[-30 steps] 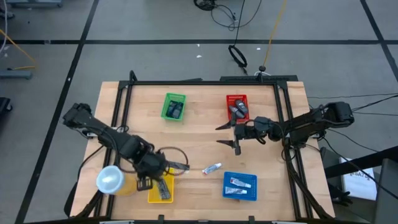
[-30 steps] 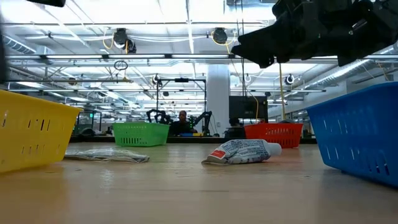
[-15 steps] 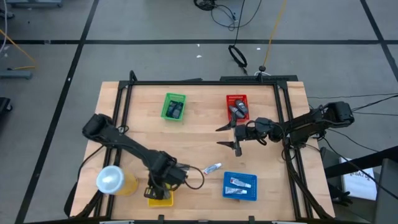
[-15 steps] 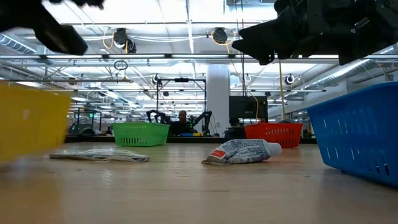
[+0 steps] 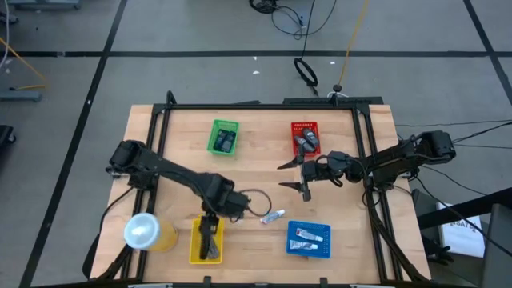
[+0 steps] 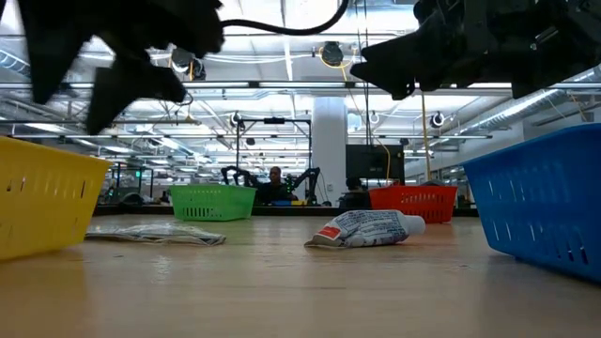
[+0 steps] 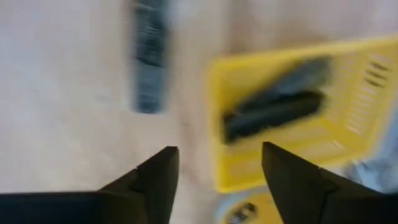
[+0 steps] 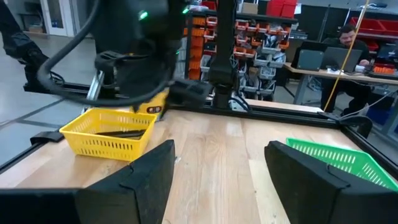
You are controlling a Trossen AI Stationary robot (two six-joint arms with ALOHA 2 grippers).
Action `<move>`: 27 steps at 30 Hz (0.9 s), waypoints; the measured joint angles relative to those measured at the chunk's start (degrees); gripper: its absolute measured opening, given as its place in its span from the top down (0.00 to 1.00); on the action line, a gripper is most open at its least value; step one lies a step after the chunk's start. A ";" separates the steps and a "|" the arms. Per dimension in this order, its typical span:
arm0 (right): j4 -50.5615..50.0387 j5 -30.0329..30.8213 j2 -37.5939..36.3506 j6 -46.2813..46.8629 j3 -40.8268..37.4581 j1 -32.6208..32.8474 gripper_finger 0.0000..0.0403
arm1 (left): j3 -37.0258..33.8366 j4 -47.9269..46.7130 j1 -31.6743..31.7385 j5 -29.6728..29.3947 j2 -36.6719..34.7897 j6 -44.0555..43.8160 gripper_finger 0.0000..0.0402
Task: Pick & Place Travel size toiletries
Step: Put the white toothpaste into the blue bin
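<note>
My left gripper (image 5: 208,227) hangs open over the yellow basket (image 5: 195,250), pointing steeply down; nothing lies between its fingers (image 7: 214,180). Dark oblong toiletries (image 7: 277,106) lie in that basket. A blurred dark piece (image 7: 149,56) shows beside the basket; whether it rests on the table I cannot tell. A white tube (image 5: 274,215) lies on its side on the table between the yellow and blue baskets. My right gripper (image 5: 294,174) waits open and level, in front of the red basket (image 5: 304,128).
A blue basket (image 5: 309,250) with tubes stands near right, and a green basket (image 5: 224,126) holding a dark item at the far left. The yellow cup with whitish lid (image 5: 144,232) stands left of the yellow basket. A flat silvery packet (image 6: 155,233) lies on the table.
My left gripper has swung from the cup's side toward the table's right and gone down, ending over the yellow basket. My right arm has kept still.
</note>
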 joint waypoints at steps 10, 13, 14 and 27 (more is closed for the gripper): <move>-10.51 -1.47 0.02 1.89 0.00 0.00 0.41 | -14.62 38.43 2.71 -29.75 -8.66 0.16 0.37; -14.14 -4.85 0.02 6.31 1.08 0.20 0.41 | -24.90 60.73 4.41 -33.06 -9.84 0.36 0.37; -16.17 -5.63 0.04 7.60 1.98 0.48 0.41 | -28.04 68.45 5.22 -34.17 -9.75 0.26 0.37; -43.50 -5.98 16.48 11.61 22.49 7.87 0.41 | -43.18 100.09 17.15 -36.92 -7.69 -9.52 0.37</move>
